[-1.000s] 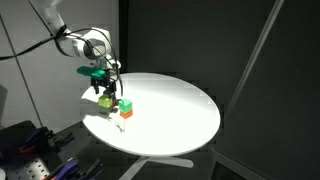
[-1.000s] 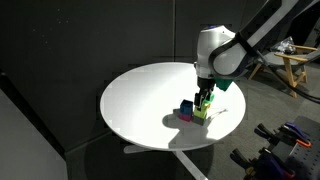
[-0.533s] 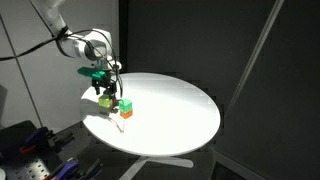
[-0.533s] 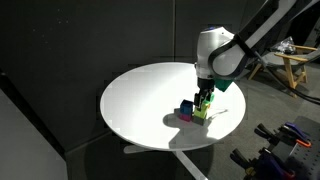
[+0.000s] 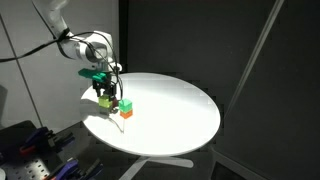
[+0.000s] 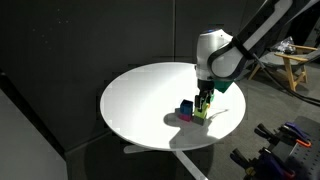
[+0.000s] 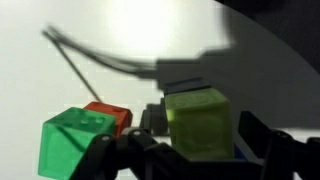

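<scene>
My gripper (image 5: 104, 90) (image 6: 204, 99) hangs low over the near-edge part of a round white table (image 5: 175, 105) (image 6: 140, 95). In the wrist view its fingers (image 7: 200, 135) are still wide open on both sides of a yellow-green block (image 7: 200, 122) (image 5: 105, 101) (image 6: 203, 113), which is at table level. A sliver of blue shows under that block's edge. A green block (image 7: 75, 140) (image 5: 125, 104) rests on an orange-red block (image 7: 110, 114) (image 5: 125, 113) right beside it. A blue block (image 6: 186, 107) touches the yellow-green one.
The table's edge is close to the blocks. Dark curtains surround the table. A thin cable shadow crosses the tabletop (image 7: 80, 65). Equipment stands on the floor (image 6: 285, 140) beyond the table.
</scene>
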